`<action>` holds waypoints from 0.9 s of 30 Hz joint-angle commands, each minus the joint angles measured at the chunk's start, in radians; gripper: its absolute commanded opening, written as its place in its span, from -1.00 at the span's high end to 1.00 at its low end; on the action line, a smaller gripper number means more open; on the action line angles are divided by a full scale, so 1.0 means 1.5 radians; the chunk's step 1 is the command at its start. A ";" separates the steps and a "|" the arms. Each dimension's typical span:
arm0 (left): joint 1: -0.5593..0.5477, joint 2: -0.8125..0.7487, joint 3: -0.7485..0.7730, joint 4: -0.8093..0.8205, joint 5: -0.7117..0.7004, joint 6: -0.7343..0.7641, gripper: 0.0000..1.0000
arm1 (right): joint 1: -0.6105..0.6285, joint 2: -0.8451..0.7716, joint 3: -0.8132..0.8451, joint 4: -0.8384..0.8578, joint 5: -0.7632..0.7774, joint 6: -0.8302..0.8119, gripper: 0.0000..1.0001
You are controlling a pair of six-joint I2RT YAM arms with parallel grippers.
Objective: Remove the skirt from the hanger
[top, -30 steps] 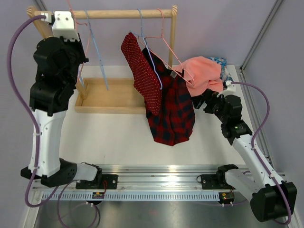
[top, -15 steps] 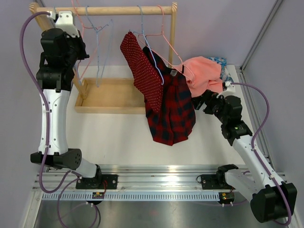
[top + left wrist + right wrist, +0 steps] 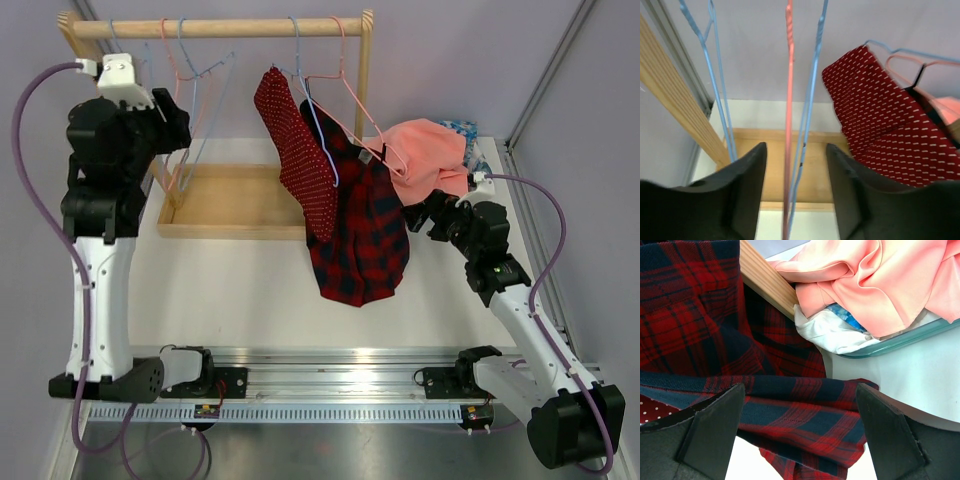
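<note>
A red-and-navy plaid skirt (image 3: pixel 365 240) hangs from a pink hanger (image 3: pixel 355 105) on the wooden rail (image 3: pixel 220 28), reaching down to the table. My right gripper (image 3: pixel 425 215) stands open just right of it. In the right wrist view (image 3: pixel 800 390) a plaid fold (image 3: pixel 805 415) lies between the wide-apart fingers. My left gripper (image 3: pixel 178 130) is open at the rack's left end. In the left wrist view (image 3: pixel 796 150) the thin wires of an empty pink hanger (image 3: pixel 788 100) and a blue hanger (image 3: pixel 810 100) pass between its jaws, ungripped.
A red white-dotted garment (image 3: pixel 300 150) (image 3: pixel 880 130) hangs on a blue hanger beside the skirt. The rack's wooden base tray (image 3: pixel 230 205) lies below. A pink cloth (image 3: pixel 430 150) (image 3: pixel 880 280) fills a clear bin (image 3: pixel 900 340) at the back right, behind the rack post (image 3: pixel 767 282).
My left gripper has opened and dropped back from the rail, and the empty hangers now hang free there. The right arm has not moved.
</note>
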 commanded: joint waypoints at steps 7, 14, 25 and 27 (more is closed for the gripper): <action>-0.067 -0.040 0.147 -0.008 0.066 -0.073 -0.32 | -0.001 -0.001 0.021 -0.016 0.001 0.020 -0.99; -0.235 0.035 0.152 0.016 -0.029 -0.056 -0.26 | -0.001 -0.025 0.030 -0.049 0.003 0.026 -0.99; -0.335 0.234 0.281 0.019 -0.122 -0.060 -0.23 | -0.001 -0.126 0.045 -0.163 0.047 0.000 -0.99; -0.343 0.249 0.290 0.020 -0.133 -0.065 -0.23 | -0.001 -0.138 0.047 -0.179 0.051 -0.002 -0.99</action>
